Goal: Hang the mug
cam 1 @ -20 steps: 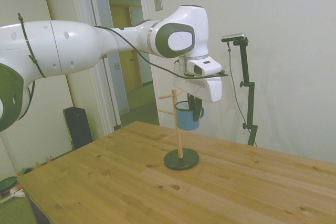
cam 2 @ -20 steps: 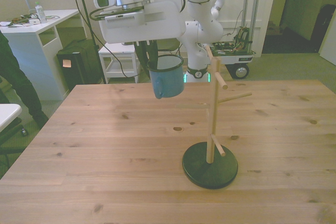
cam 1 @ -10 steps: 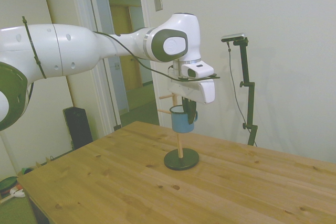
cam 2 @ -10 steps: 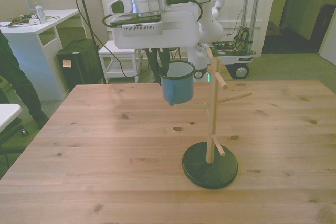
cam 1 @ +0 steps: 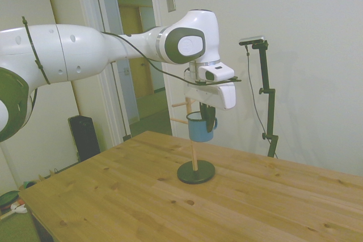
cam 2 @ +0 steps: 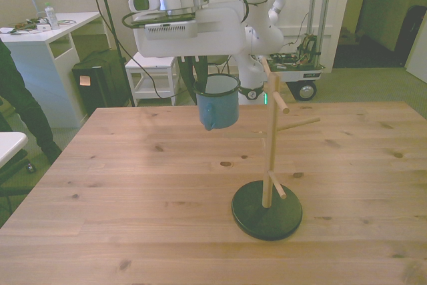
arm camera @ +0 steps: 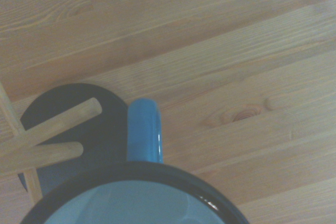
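Observation:
The light-blue mug (cam 2: 218,105) hangs upright in the air, with my gripper (cam 2: 212,79) shut on its dark rim from above. It sits just to the front view's left of the wooden peg stand (cam 2: 269,131), level with the upper pegs and apart from them. In the side view the mug (cam 1: 201,127) overlaps the stand's pole (cam 1: 194,151) under the gripper (cam 1: 209,115). From the wrist I see the mug's rim (arm camera: 105,174), its blue handle (arm camera: 144,130), two pegs (arm camera: 58,124) and the stand's dark round base (arm camera: 107,129) below.
The stand's black base (cam 2: 267,209) rests on the wooden table (cam 2: 133,191), toward the front view's right of centre. A person's dark trouser leg shows at the front view's left edge beside a white desk (cam 2: 47,28).
The mug first moved closer to the stand's pole, then drew back a little toward the front view's left and slightly up. The grip on it is unchanged.

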`<move>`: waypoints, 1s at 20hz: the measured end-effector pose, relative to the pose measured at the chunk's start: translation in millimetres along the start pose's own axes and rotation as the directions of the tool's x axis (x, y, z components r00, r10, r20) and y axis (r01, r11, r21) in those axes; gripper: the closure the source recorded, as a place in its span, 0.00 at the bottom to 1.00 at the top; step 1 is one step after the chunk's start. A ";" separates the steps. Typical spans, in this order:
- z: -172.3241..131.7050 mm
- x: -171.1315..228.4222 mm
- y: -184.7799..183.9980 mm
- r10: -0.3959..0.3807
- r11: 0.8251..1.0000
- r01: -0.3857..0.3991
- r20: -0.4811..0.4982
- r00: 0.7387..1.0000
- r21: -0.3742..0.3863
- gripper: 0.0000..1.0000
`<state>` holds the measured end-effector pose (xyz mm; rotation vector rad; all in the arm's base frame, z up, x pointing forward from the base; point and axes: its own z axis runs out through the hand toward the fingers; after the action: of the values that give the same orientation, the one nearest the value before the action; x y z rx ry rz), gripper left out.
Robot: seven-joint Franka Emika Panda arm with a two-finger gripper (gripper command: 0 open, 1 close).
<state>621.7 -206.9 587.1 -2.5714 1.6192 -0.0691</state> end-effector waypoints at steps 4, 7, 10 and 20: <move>1.9 8.2 0.6 0.008 1.000 -0.008 -0.004 1.000 -0.002 1.00; 5.4 12.6 -0.6 -0.010 1.000 0.010 -0.001 1.000 -0.007 1.00; 7.3 7.7 -6.6 -0.062 0.998 0.062 0.008 0.998 -0.010 1.00; 11.4 -2.8 -22.5 -0.144 0.989 0.145 0.018 0.989 -0.028 1.00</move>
<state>641.7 -194.1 578.3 -2.7010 1.4368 -0.0364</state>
